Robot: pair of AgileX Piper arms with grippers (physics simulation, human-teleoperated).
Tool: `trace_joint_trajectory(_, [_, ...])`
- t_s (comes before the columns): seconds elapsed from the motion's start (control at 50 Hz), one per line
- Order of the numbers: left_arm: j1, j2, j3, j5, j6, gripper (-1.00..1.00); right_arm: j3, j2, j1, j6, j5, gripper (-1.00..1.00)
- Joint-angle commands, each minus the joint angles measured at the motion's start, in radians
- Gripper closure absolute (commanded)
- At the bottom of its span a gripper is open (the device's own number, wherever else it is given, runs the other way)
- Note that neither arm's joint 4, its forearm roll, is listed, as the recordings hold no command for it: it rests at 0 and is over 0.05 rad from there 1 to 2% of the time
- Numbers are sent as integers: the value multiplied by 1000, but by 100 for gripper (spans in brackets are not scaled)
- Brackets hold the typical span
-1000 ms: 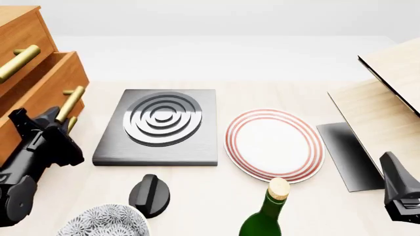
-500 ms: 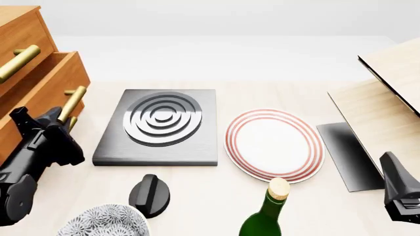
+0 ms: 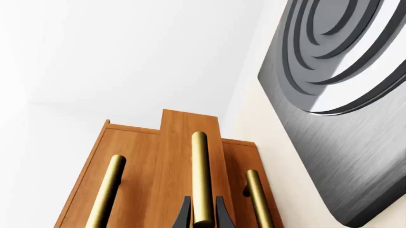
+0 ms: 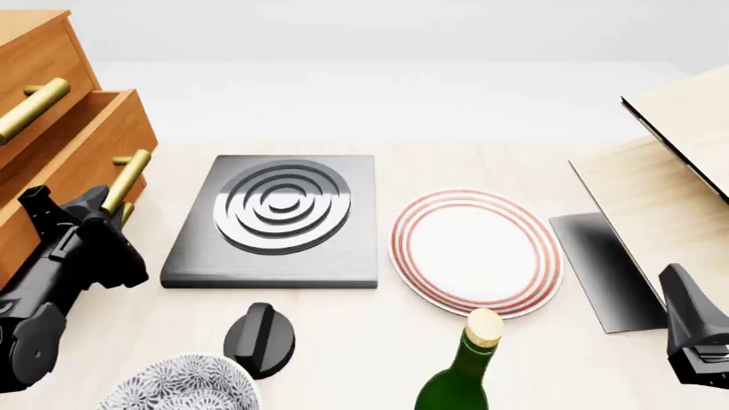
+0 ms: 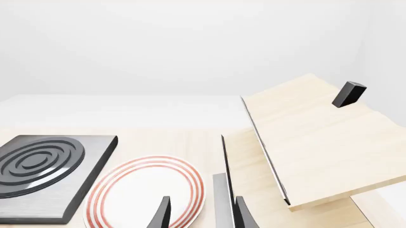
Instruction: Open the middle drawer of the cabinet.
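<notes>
The orange-brown cabinet stands at the table's left edge, with three brass bar handles. Its middle drawer sticks out past the top drawer. My left gripper is shut on the middle drawer's handle. In the left wrist view its two dark fingers clamp the centre brass bar, and the middle drawer juts out from the cabinet. My right gripper is open and holds nothing. It hangs low at the front right, far from the cabinet.
A dark stove plate lies just right of the cabinet, then a red-rimmed plate. In front are a black knob, a patterned bowl and a green bottle. A pale wood box with a raised lid stands at the right.
The middle drawer has slid slightly further out of the cabinet, with my left gripper still on its handle. The right arm has not moved.
</notes>
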Motion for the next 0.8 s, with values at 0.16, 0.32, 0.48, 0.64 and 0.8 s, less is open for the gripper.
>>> trace_joint_trajectory(0.16, [-120, 21, -7, 49, -4, 100, 0, -4, 0, 1, 2, -100])
trace_joint_trajectory(0.32, [-135, 7, -8, 64, -2, 100, 0, -5, 1, 2, 2, -100])
trace_joint_trajectory(0.48, [-157, 3, -12, 71, -6, 100, 0, -4, 1, 2, 2, -100])
trace_joint_trajectory(0.64, [-168, -11, -11, 85, -6, 100, 0, -4, 1, 2, 2, -100])
trace_joint_trajectory(0.8, [-175, -6, -15, 88, -8, 100, 0, -4, 0, 1, 2, -100])
